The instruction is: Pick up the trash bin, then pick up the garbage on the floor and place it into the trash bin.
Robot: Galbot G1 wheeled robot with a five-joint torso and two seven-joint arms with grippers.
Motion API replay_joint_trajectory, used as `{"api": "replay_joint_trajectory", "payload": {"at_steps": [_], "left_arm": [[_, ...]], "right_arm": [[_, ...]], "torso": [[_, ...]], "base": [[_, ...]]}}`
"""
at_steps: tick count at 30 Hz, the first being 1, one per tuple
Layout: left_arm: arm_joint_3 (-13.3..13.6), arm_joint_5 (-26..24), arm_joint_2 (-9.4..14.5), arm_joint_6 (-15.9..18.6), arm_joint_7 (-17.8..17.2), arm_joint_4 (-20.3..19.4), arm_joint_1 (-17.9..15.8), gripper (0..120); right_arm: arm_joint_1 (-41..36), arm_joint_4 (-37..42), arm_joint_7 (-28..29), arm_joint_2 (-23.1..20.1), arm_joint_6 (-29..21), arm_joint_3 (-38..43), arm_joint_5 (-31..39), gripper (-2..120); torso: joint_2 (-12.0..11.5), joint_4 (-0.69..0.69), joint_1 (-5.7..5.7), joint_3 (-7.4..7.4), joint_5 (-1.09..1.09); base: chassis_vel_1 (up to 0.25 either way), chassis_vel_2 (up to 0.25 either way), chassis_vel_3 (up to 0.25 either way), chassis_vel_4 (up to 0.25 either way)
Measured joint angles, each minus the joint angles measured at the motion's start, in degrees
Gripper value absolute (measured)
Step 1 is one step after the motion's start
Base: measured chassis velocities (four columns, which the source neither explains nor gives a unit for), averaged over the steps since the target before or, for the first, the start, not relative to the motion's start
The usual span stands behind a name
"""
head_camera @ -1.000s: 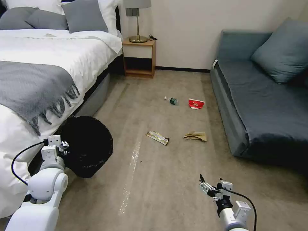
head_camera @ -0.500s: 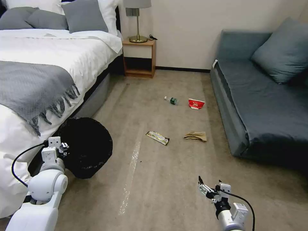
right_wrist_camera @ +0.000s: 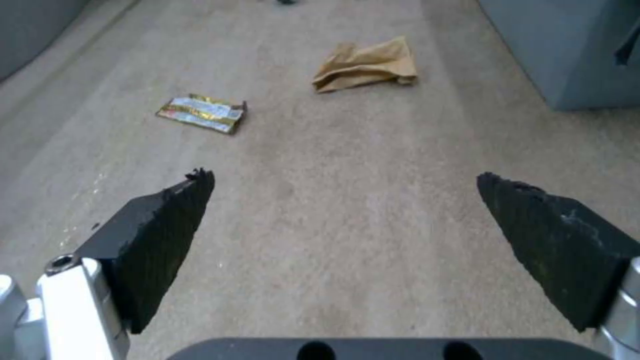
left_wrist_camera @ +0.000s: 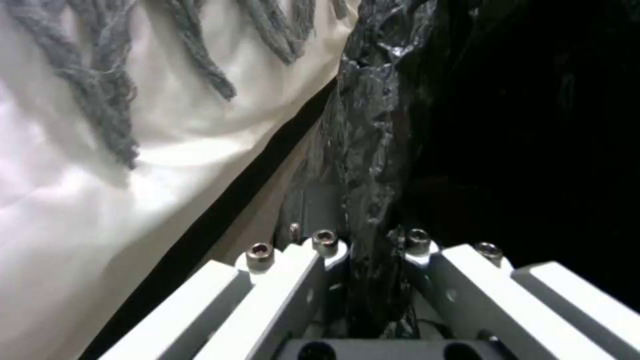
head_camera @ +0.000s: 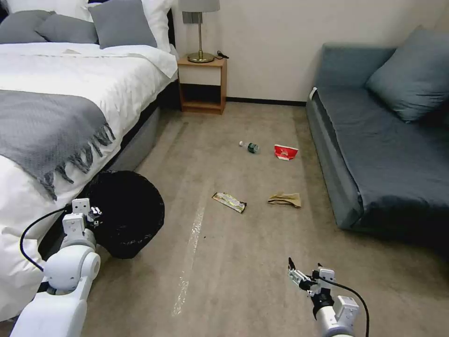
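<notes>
The trash bin point(head_camera: 125, 213), lined with a crinkled black bag, hangs tilted beside the bed at the left. My left gripper point(head_camera: 94, 211) is shut on its rim. In the left wrist view the bag's edge point(left_wrist_camera: 380, 125) is pinched between the two fingers of the left gripper point(left_wrist_camera: 371, 250). My right gripper point(head_camera: 305, 267) hovers open over bare carpet at the lower right, with nothing between its fingers point(right_wrist_camera: 343, 177). Ahead of it lie a gold wrapper point(head_camera: 229, 201) point(right_wrist_camera: 202, 113) and crumpled brown paper point(head_camera: 285, 199) point(right_wrist_camera: 365, 65). Farther off are a small bottle point(head_camera: 250, 147) and a red-and-white carton point(head_camera: 286, 151).
A bed point(head_camera: 70, 93) with a fringed grey throw runs along the left. A blue-grey sofa point(head_camera: 374, 150) lines the right. A wooden nightstand point(head_camera: 202, 84) with a lamp stands against the far wall. A shiny streak point(head_camera: 189, 252) marks the carpet between the arms.
My right gripper has sunk a little lower, still open. The bin and my left gripper have barely moved.
</notes>
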Motion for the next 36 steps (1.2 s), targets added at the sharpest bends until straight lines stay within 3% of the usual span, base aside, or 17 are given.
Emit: {"api": "replay_joint_trajectory", "payload": {"at_steps": [36], "left_arm": [[0.5,0.2,-0.1,-1.7,1.0,1.7,-0.4,1]], "right_arm": [[0.0,-1.4,-0.4,0.5,1.2,-0.2,-1.6,100]], "torso": [[0.0,0.01,0.00,0.01,0.00]], "base": [[-0.078,0.077,0.079,-0.076]]}}
